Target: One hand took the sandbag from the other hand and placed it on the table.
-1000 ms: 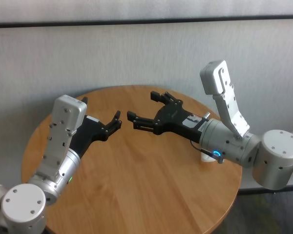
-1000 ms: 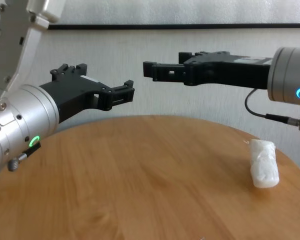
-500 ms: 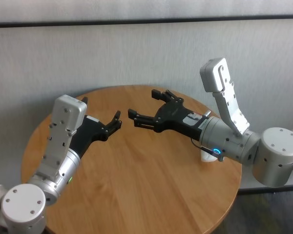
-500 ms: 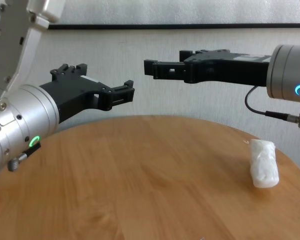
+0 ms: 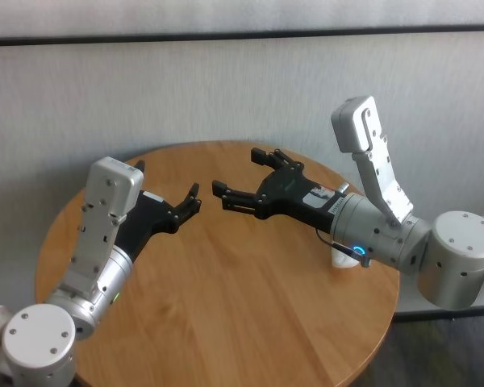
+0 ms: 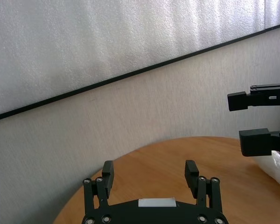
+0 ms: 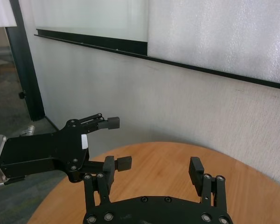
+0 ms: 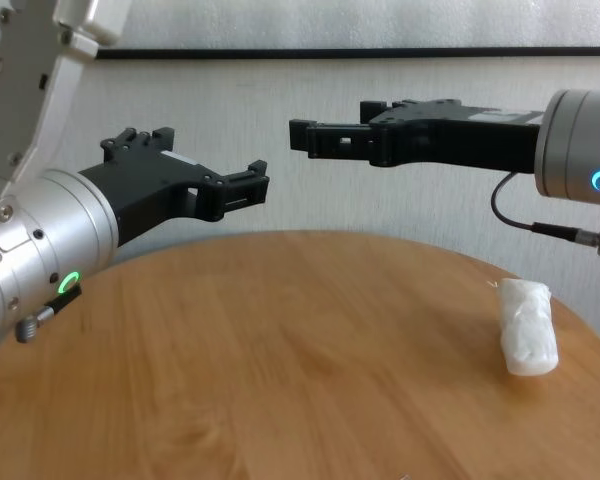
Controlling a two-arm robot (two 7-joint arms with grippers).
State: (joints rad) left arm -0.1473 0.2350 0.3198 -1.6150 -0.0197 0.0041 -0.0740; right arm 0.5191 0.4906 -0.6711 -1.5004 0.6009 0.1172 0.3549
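Note:
The white sandbag (image 8: 528, 335) lies on the table (image 8: 280, 350) at its right side, with no gripper touching it. In the head view only a sliver of the sandbag (image 5: 343, 260) shows under the right wrist. My right gripper (image 8: 330, 118), on the wrist with the blue ring light, hovers open and empty above the table's middle, well left of and above the sandbag. Facing it tip to tip across a small gap, my left gripper (image 8: 215, 158), on the wrist with the green ring light, is open and empty too. In the head view, the left gripper (image 5: 168, 181) and right gripper (image 5: 237, 171) hang over the table's far half.
A pale wall with a dark horizontal strip (image 8: 310, 52) stands close behind the round table. The right forearm and its looped black cable (image 8: 525, 225) hang above the sandbag's side of the table. The table's near edge (image 5: 226, 379) lies between both arms' bases.
The right gripper has drifted very slightly up and back toward its own side. The left arm and the sandbag have stayed put.

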